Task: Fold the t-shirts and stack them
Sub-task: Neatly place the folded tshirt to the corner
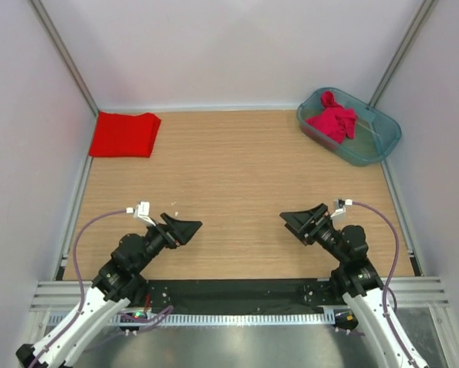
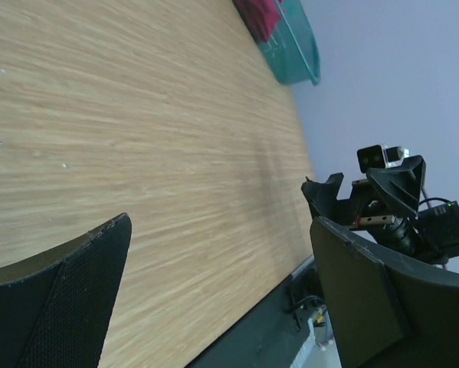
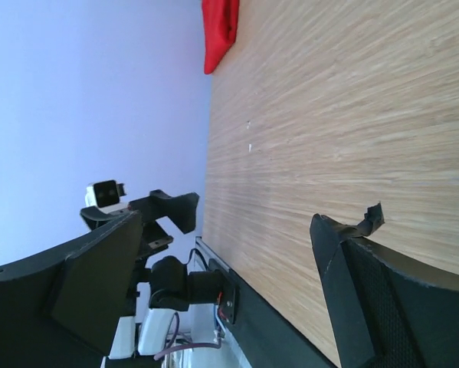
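Observation:
A bright red t-shirt (image 1: 124, 134) lies folded flat at the far left corner of the table; the right wrist view shows it as a red bundle (image 3: 220, 31) at the top. A darker crimson-pink t-shirt (image 1: 334, 119) sits crumpled in the teal tub, and its edge (image 2: 260, 15) shows in the left wrist view. My left gripper (image 1: 185, 228) (image 2: 221, 261) hovers near the front edge, open and holding nothing. My right gripper (image 1: 299, 221) (image 3: 229, 253) mirrors it on the right, also open and holding nothing. Both are far from the shirts.
The translucent teal tub (image 1: 375, 142) (image 2: 298, 54) stands at the far right corner. Pale walls and metal posts enclose the wooden table (image 1: 237, 192) on three sides. A black strip (image 1: 237, 287) and the arm bases run along the near edge.

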Robot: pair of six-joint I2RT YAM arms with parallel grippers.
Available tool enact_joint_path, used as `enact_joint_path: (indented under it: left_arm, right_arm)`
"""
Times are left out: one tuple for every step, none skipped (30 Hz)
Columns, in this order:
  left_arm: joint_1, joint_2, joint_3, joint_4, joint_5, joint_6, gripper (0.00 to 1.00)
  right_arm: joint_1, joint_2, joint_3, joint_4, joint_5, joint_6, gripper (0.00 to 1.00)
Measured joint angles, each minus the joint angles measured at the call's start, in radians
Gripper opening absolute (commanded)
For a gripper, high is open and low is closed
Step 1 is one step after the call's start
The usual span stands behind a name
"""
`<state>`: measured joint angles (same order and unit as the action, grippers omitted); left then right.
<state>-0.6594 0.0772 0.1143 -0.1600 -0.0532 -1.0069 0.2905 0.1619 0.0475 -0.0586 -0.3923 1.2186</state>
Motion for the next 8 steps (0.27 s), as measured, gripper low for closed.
enact_joint_path:
  left_arm:
    - [0.000, -0.003, -0.013, 0.018, 0.021, -0.019, 1.00]
    - [-0.001, -0.017, -0.031, 0.029, 0.035, -0.039, 1.00]
    - [-0.001, -0.033, -0.050, 0.039, 0.047, -0.058, 1.00]
    - [-0.001, -0.055, -0.064, 0.051, 0.059, -0.079, 1.00]
    - [-0.001, -0.064, -0.073, 0.075, 0.076, -0.099, 1.00]
    - [-0.001, -0.066, -0.074, 0.100, 0.091, -0.123, 1.00]
    - [-0.001, -0.066, -0.074, 0.129, 0.108, -0.142, 1.00]
    - [-0.001, -0.068, -0.074, 0.152, 0.120, -0.156, 1.00]
  right_arm:
    - [0.000, -0.068, 0.000, -0.040, 0.003, 0.006, 1.00]
    - [0.000, -0.115, 0.000, -0.077, 0.006, 0.010, 1.00]
    - [0.000, -0.128, 0.002, -0.079, 0.006, 0.010, 1.00]
    - [0.000, -0.128, 0.005, -0.089, 0.004, 0.010, 1.00]
    - [0.000, -0.119, 0.005, -0.092, 0.003, 0.009, 1.00]
    - [0.001, -0.111, 0.005, -0.092, 0.001, 0.007, 1.00]
    - [0.001, -0.109, 0.005, -0.093, -0.003, 0.005, 1.00]
    - [0.002, -0.114, 0.005, -0.093, -0.007, 0.002, 1.00]
